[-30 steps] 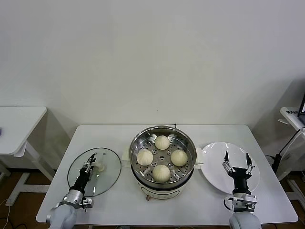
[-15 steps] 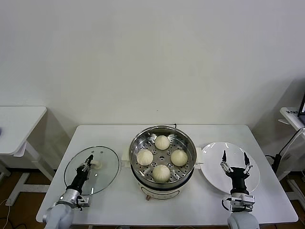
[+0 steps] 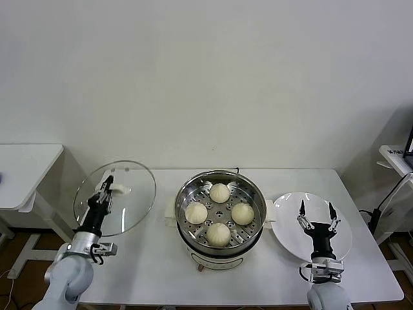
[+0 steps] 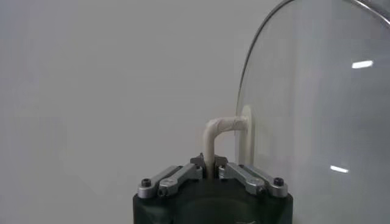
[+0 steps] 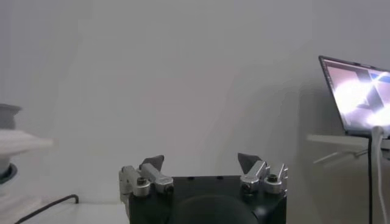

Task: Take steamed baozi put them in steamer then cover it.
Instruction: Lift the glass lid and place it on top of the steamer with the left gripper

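Four cream-white baozi (image 3: 219, 212) lie in the shiny steel steamer (image 3: 187, 194), which sits on its cream pot base at the table's middle. My left gripper (image 3: 103, 192) is shut on the cream handle (image 4: 214, 135) of the glass cover (image 3: 126, 197) and holds the cover tilted upright in the air, left of the steamer. In the left wrist view the cover (image 4: 317, 103) stands on edge with my left gripper (image 4: 209, 165) clamped on its handle. My right gripper (image 3: 315, 214) is open and empty above the white plate (image 3: 290, 226); it also shows open in the right wrist view (image 5: 201, 163).
The white plate lies right of the steamer. A second white table (image 3: 26, 161) stands at the far left. A laptop (image 5: 356, 94) on a stand is off to the right. The table's front edge (image 3: 193, 294) runs below the steamer.
My left gripper has lifted the cover off the table and tipped it upright, moving it up and to the left. The right gripper has stayed over the plate.
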Controlling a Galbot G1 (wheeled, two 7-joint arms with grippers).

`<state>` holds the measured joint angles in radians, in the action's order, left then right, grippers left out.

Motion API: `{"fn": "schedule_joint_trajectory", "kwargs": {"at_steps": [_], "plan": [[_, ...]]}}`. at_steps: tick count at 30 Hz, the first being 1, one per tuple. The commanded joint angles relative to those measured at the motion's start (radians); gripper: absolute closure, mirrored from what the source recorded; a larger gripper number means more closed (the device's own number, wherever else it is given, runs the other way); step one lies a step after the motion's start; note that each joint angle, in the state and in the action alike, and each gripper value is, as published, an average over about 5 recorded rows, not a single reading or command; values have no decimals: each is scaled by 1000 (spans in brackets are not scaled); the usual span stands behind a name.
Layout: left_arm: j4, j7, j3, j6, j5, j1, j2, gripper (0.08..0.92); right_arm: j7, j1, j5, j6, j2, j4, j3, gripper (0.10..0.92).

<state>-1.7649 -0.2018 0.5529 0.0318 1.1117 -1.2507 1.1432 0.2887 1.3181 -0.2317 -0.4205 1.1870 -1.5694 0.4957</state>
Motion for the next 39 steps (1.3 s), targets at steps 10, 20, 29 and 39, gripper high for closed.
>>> {"fn": "schedule_joint_trajectory", "kwargs": {"at_steps": [10, 20, 29, 39], "plan": [[-463, 318, -630, -501, 73, 131, 85, 811, 3, -16, 2, 14, 5, 6, 7, 203], [-311, 522, -782, -672, 302, 207, 214, 811, 1, -32, 7, 12, 23, 31, 8, 203], [-214, 550, -789, -701, 396, 219, 290, 811, -1, -45, 14, 8, 37, 62, 10, 203], [-143, 537, -802, -676, 468, 227, 346, 811, -2, -53, 15, 8, 40, 78, 14, 203]]}}
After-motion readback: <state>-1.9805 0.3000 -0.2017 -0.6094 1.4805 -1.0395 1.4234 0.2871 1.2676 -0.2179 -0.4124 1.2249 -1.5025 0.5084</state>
